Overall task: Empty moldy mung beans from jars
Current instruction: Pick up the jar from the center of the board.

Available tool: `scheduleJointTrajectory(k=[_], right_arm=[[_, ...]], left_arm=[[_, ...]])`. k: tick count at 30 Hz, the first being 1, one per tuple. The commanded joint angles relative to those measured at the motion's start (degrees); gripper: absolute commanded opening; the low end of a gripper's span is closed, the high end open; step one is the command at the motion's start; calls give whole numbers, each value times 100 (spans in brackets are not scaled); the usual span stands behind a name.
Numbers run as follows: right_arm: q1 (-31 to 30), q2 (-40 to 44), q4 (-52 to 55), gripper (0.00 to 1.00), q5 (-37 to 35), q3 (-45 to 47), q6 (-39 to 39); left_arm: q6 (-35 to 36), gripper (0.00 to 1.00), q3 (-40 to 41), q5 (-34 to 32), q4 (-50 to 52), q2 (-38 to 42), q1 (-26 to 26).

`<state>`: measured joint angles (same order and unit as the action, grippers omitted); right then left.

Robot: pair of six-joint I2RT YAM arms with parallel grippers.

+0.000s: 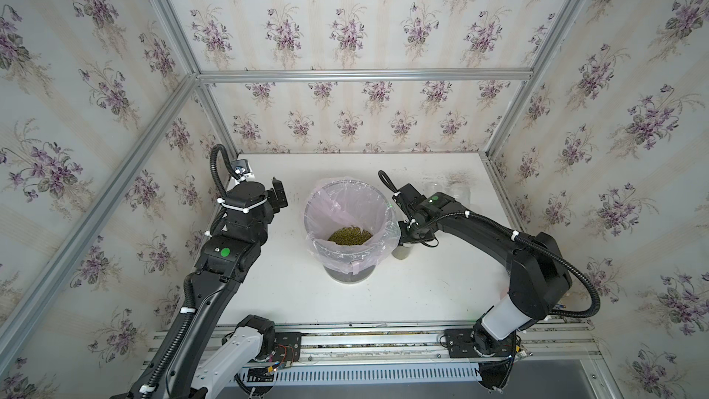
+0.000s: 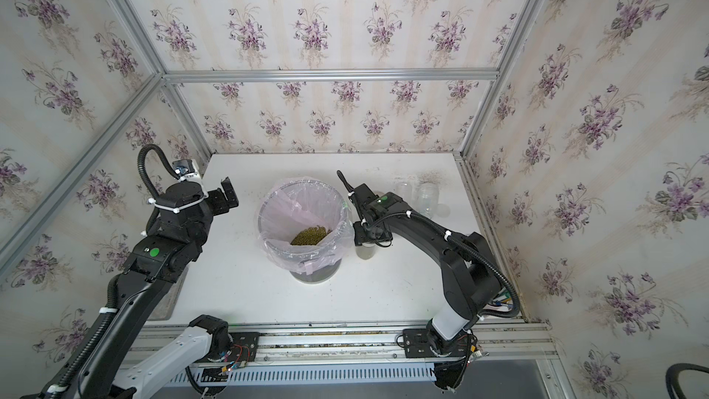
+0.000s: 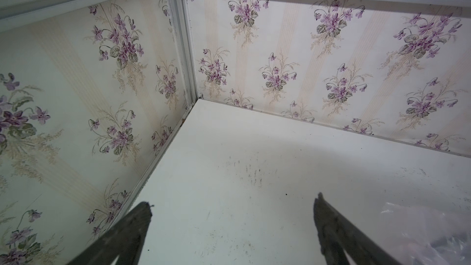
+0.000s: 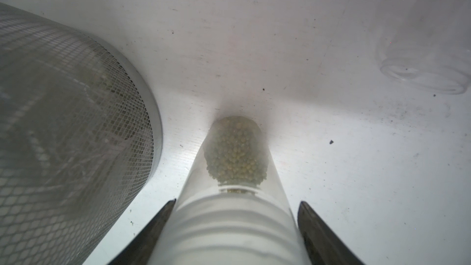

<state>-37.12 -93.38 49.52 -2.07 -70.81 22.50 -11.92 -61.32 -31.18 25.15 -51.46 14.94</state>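
White tabletop point(image 1: 422, 289): beside the lined bin point(image 1: 347, 276), the right gripper point(image 4: 237, 201) straddles a narrow jar point(image 4: 229, 220) of mung beans point(image 4: 235, 154), jaws parted, not clamped. Across the bin, the left gripper point(image 3: 233, 200) gapes wide.

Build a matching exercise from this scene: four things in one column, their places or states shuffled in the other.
Things
1. mesh bin
2. narrow jar
3. two clear jars
4. left tool

States
A. empty, near the back right corner
B. open, holding nothing
C. lined with a pink bag, mung beans heaped inside
D. upright between the fingers of the right tool, beside the bin

Pairs: 1-C, 2-D, 3-A, 4-B
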Motion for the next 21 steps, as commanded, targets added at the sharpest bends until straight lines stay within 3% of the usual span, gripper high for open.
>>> scheduleJointTrajectory(k=[1,21], right_arm=[[-5,-7,14,69,-22,-25,26],[-5,71,91,57,68,-95,1]], left_arm=[[-91,99,-41,-24,-44,3,0],[-91,100,-51,-49,-28,11,-5]])
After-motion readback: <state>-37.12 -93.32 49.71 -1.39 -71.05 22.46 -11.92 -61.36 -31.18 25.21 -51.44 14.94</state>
